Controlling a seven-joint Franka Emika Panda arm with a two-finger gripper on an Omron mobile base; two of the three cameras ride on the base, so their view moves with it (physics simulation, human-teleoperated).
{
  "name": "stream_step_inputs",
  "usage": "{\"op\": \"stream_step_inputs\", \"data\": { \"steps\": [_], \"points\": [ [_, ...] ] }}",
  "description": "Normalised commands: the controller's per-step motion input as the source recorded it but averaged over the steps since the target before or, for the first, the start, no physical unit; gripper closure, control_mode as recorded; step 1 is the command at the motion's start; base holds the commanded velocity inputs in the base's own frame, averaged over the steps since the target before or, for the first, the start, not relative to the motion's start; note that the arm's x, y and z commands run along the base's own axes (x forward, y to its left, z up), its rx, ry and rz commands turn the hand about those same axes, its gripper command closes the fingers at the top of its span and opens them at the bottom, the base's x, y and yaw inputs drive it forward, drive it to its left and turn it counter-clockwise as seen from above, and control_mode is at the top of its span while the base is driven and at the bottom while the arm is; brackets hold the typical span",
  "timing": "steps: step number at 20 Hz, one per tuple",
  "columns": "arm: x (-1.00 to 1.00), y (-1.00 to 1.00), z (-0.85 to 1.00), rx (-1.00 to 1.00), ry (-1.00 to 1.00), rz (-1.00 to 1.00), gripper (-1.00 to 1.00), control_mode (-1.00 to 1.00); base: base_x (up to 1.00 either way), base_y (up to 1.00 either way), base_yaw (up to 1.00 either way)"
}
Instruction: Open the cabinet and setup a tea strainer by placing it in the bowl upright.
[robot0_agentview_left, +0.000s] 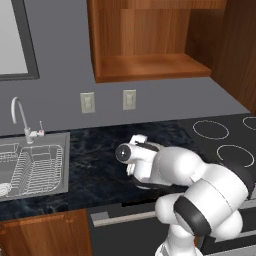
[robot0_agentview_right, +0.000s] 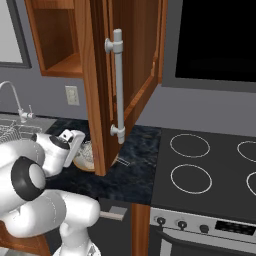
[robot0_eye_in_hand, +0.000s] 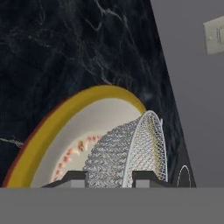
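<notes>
**Gripper holds strainer over the bowl; release remains**

Gripper (robot0_eye_in_hand: 108, 176) fingertips, in the hand view, sit partly closed on the tea strainer (robot0_eye_in_hand: 127, 153), whose mesh basket hangs on its side over the bowl (robot0_eye_in_hand: 52, 135) on the dark counter (robot0_eye_in_hand: 65, 52).

From the left base, the cabinet (robot0_agentview_left: 150, 65) stands open, its shelf bare.

From the right base, the cabinet door (robot0_agentview_right: 100, 85) swings wide; the bowl seems partly hidden behind it. Opening is done; setting the strainer upright and letting go remain.

**Grey-walled kitchen with dark marble counter**

A grey wall (robot0_agentview_left: 165, 100) is fitted with two sockets (robot0_agentview_left: 87, 102). A steel sink (robot0_agentview_left: 62, 165) with a curved tap (robot0_agentview_left: 19, 116) is set in the black marble counter (robot0_agentview_left: 95, 165); a stove (robot0_agentview_right: 210, 165) is placed alongside.
</notes>
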Motion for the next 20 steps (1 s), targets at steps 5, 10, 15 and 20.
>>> {"op": "stream_step_inputs", "data": {
  "steps": [5, 10, 15, 20],
  "points": [
    [0.00, 0.00, -0.12, 0.00, 0.00, 0.00, 1.00, -1.00, 0.00, 0.00, 0.00],
    [0.00, -0.02, -0.03, 0.00, 0.00, 0.00, 1.00, -1.00, 0.00, 0.00, 0.00],
    [0.00, -0.05, -0.18, 0.00, 0.01, 0.00, 1.00, -1.00, 0.00, 0.00, 0.00],
    [0.00, -0.09, -0.33, 0.00, 0.00, 0.00, 1.00, -1.00, 0.00, 0.00, 0.00]
  ]
}}
